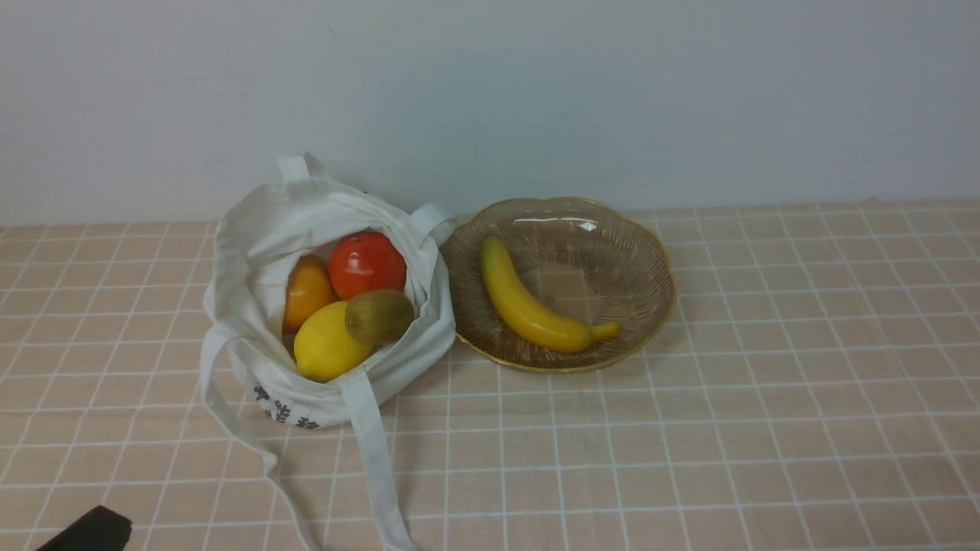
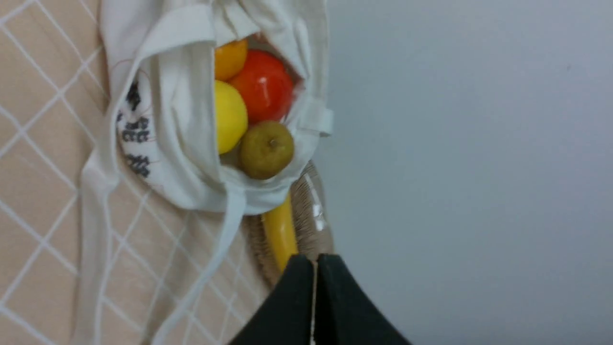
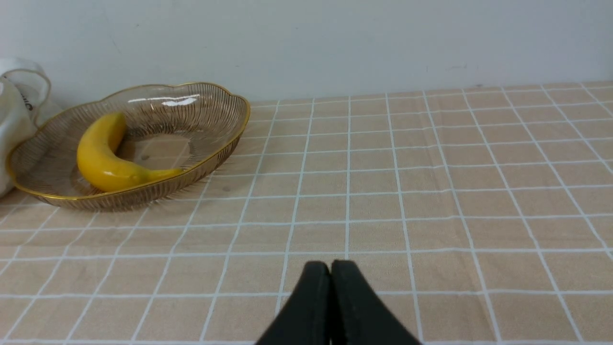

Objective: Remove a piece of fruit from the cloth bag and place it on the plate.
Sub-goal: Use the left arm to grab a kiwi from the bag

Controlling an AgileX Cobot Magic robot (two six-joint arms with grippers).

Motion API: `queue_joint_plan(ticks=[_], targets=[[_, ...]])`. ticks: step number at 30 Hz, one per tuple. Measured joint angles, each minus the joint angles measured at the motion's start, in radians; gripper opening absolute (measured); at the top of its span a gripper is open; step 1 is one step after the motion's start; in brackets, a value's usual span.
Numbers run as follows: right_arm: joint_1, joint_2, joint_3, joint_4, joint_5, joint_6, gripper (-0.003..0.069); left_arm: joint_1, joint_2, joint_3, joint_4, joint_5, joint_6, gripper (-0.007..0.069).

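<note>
An olive-brown kiwi, the piece of fruit [image 1: 379, 315] [image 2: 266, 149], lies at the mouth of the white cloth bag [image 1: 253, 229] [image 2: 177, 158], beside a yellow lemon [image 1: 328, 344]. Right of the bag stands the amber glass plate [image 1: 635, 260] [image 3: 210, 115] with a banana [image 1: 528, 306] [image 3: 103, 158] in it. My left gripper [image 2: 315, 261] is shut and empty, a good way short of the bag; only a dark bit of that arm [image 1: 88, 532] shows in the front view. My right gripper [image 3: 330, 264] is shut and empty above the tablecloth, right of the plate.
The bag also holds a red tomato-like fruit [image 1: 367, 264] and an orange one [image 1: 306, 291]. Its long straps [image 1: 375, 459] trail toward the front edge. A pale wall [image 1: 536, 92] stands close behind the bag and plate. The checked tablecloth [image 1: 766, 421] stretches to the right.
</note>
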Motion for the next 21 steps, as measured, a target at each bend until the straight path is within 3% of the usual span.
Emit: queue_joint_plan(ticks=[5,9,11,12,17,21], targets=[[0.0,0.0,0.0,0.0,0.0,0.0,-0.0013,0.0,0.009,-0.115,0.0,0.041,0.175,-0.0008],[0.0,0.0,0.0,0.0,0.0,0.0,-0.0013,0.0,0.178,-0.324,0.026,0.163,0.371,-0.0008],[0.0,0.0,0.0,0.0,0.0,0.0,-0.0013,-0.001,0.371,-0.467,0.071,0.362,0.489,-0.0008],[0.0,0.0,0.0,0.0,0.0,0.0,-0.0013,-0.001,0.39,-0.478,0.076,0.362,0.499,-0.0008],[0.0,0.0,0.0,0.0,0.0,0.0,-0.0013,-0.003,0.858,-0.751,0.274,0.797,0.678,-0.0008],[0.0,0.0,0.0,0.0,0.0,0.0,-0.0013,-0.004,1.181,-0.958,0.42,0.922,0.708,-0.0008]])
